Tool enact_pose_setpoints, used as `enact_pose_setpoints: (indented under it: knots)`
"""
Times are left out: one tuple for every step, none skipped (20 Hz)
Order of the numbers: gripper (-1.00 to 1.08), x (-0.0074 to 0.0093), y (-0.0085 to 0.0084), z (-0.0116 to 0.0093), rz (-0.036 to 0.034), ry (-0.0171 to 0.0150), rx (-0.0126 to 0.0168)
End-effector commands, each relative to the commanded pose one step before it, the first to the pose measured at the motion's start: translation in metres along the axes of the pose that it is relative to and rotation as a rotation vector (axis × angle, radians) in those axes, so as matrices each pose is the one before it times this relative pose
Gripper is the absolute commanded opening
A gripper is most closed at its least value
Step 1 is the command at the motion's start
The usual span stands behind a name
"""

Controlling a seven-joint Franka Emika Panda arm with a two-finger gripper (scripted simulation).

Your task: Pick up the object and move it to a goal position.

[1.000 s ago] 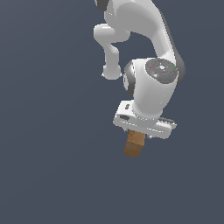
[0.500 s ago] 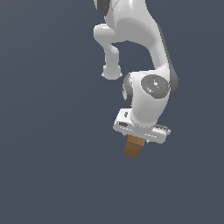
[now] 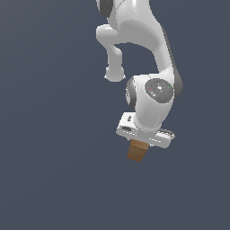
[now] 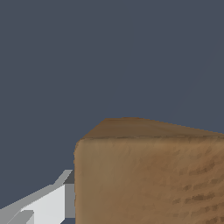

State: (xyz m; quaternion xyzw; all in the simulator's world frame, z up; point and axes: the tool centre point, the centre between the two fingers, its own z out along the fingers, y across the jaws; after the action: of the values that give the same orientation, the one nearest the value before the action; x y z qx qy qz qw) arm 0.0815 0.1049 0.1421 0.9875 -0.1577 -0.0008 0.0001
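Cube [image 3: 137, 151] prob. still on plain grey surface [image 3: 54, 170]

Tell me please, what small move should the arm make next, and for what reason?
Probably finish securing the grip on the cube, then start carrying it toward the goal. The cube sits right under the white hand, with its top tucked beneath it, and it fills the wrist view close up beside one finger, so it looks almost gripped. No goal marker shows, so the direction cannot be judged.

The small brown wood-textured cube [image 3: 137, 151] rests on the surface beneath the white pincer [image 3: 143, 143], touching it.
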Motion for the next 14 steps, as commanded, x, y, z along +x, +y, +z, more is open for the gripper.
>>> enact_pose_setpoints:
  knots:
    - [-1.0, 0.00051, 0.00001, -0.00058, 0.00004, 0.00139, 0.0004]
    - [-1.0, 0.0, 0.0, 0.0, 0.0, 0.0, 0.0]
    - [-1.0, 0.0, 0.0, 0.0, 0.0, 0.0, 0.0]
    - [-1.0, 0.0, 0.0, 0.0, 0.0, 0.0, 0.0]
    - [-1.0, 0.0, 0.0, 0.0, 0.0, 0.0, 0.0]
    - [-1.0, -0.00039, 0.00022, 0.0005, 0.00026, -0.00123, -0.00058]
    - [-1.0, 0.00005, 0.00039, -0.00005, 0.0, 0.0, 0.0]
    - [-1.0, 0.00016, 0.00116, -0.00014, 0.0, 0.0, 0.0]
    - [-1.0, 0.00027, 0.00194, -0.00023, 0.0, 0.0, 0.0]
    - [-1.0, 0.00038, 0.00275, -0.00033, 0.0, 0.0, 0.0]
    - [-1.0, 0.0005, 0.0036, -0.00043, 0.0, 0.0, 0.0]
    - [-1.0, 0.00062, 0.00449, -0.00054, 0.0, 0.0, 0.0]
    - [-1.0, 0.00075, 0.00539, -0.00065, 0.0, 0.0, 0.0]
    - [-1.0, 0.00087, 0.00627, -0.00076, 0.0, 0.0, 0.0]
